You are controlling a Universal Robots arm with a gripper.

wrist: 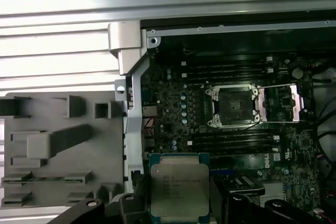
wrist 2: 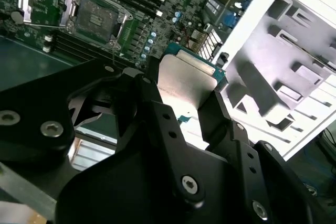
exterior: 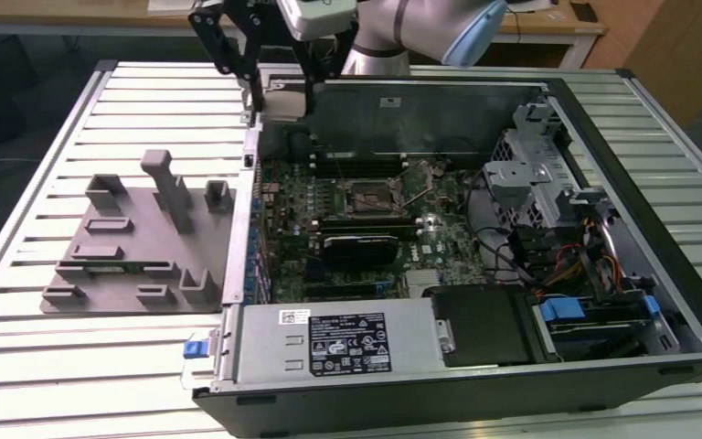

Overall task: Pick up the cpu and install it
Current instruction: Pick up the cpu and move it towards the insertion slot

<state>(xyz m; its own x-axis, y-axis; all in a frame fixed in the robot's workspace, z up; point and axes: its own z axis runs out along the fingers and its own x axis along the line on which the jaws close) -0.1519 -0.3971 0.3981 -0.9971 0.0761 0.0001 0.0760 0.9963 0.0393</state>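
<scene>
Jaws clenched on two opposite edges of the cpu (wrist: 179, 190), held in the air over the motherboard (wrist: 169, 94), apart from the open socket (wrist: 233, 107) — light, stiff, thin, probably fragile underneath — edge grip suits it.

Exterior view overlooks the case (exterior: 449, 402); both wrist views share its socket (wrist 2: 97, 17) (wrist: 234, 106).

Silver-grey cpu (wrist: 178, 184) with a teal-green rim; black claw (wrist 2: 182, 92); dark green motherboard (wrist: 299, 150); plain grey fixture (exterior: 132, 247); pale, ribbed bench (exterior: 47, 366).
</scene>
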